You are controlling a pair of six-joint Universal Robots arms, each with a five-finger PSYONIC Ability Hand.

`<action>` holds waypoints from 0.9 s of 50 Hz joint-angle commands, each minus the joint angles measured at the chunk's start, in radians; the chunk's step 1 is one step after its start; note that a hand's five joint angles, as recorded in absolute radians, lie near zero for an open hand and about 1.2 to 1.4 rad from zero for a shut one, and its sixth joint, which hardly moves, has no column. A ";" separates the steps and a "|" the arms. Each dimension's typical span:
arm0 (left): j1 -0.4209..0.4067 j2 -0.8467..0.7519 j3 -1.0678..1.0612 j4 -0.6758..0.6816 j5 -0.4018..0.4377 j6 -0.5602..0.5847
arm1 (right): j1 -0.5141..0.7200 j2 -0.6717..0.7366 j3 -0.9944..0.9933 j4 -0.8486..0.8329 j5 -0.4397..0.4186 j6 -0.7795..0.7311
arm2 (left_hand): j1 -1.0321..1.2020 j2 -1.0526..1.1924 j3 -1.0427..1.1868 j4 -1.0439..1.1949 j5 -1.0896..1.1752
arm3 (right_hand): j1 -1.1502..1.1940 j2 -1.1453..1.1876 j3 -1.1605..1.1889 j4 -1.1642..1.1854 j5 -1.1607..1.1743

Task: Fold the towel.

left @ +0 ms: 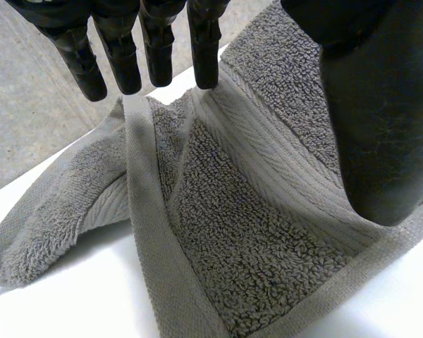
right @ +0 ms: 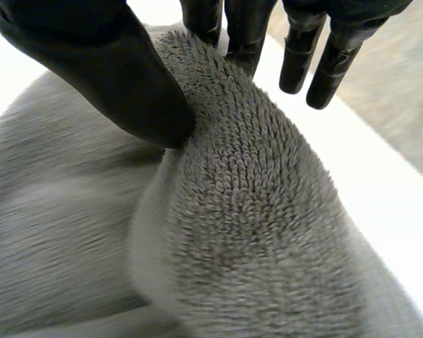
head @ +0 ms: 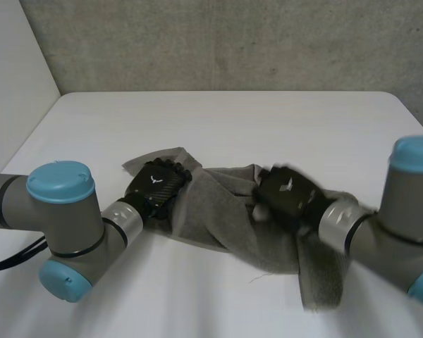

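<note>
Towel [head: 225, 218], rumpled: fold begun. L hand [head: 155, 184] on left corner, fingers straight, no grip. R hand [head: 285, 193] pinches raised fold. Next, prob.: carry across, align edges.

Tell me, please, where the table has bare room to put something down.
Free: the far table between towel and wall; the near strip in front of the towel. Crowded: the middle, where left robot hand and right robot hand sit on the towel.
</note>
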 commanded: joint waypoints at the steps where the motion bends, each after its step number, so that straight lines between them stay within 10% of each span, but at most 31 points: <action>1: 0.001 0.009 -0.017 0.000 0.000 0.000 | -0.180 0.000 -0.208 -0.018 -0.014 0.196 | -0.057 -0.047 -0.052 -0.059 -0.022 | 0.095 0.113 -0.043 -0.076 0.073; 11: 0.001 0.015 -0.032 0.000 0.000 0.000 | -0.323 0.229 -0.449 -0.065 0.121 0.241 | -0.060 -0.050 -0.052 -0.059 -0.025 | 0.095 0.113 -0.043 -0.076 0.073; 15: -0.004 0.017 -0.043 0.000 0.000 0.000 | -0.322 0.250 -0.431 -0.065 0.257 0.204 | -0.060 -0.050 -0.052 -0.059 -0.025 | -1.127 -1.108 -0.043 -0.076 -1.149; 19: -0.004 0.020 -0.057 0.000 0.002 0.001 | -0.320 0.204 -0.349 -0.072 0.270 0.175 | -0.060 -0.050 -0.052 -0.059 -0.025 | -1.127 -1.108 -0.043 -0.076 -1.149; 34: -0.004 0.047 -0.075 -0.002 0.002 0.001 | -0.322 -0.297 0.241 -0.049 -0.251 0.091 | -0.042 -0.032 -0.052 -0.059 -0.008 | -1.127 -1.108 -0.043 -0.076 -1.149; 45: 0.003 0.052 -0.078 -0.002 -0.005 0.001 | -0.337 -0.261 0.358 0.214 -0.297 -0.390 | -0.042 -0.032 -0.052 -0.059 -0.008 | -1.108 -1.089 -0.043 -0.076 -1.130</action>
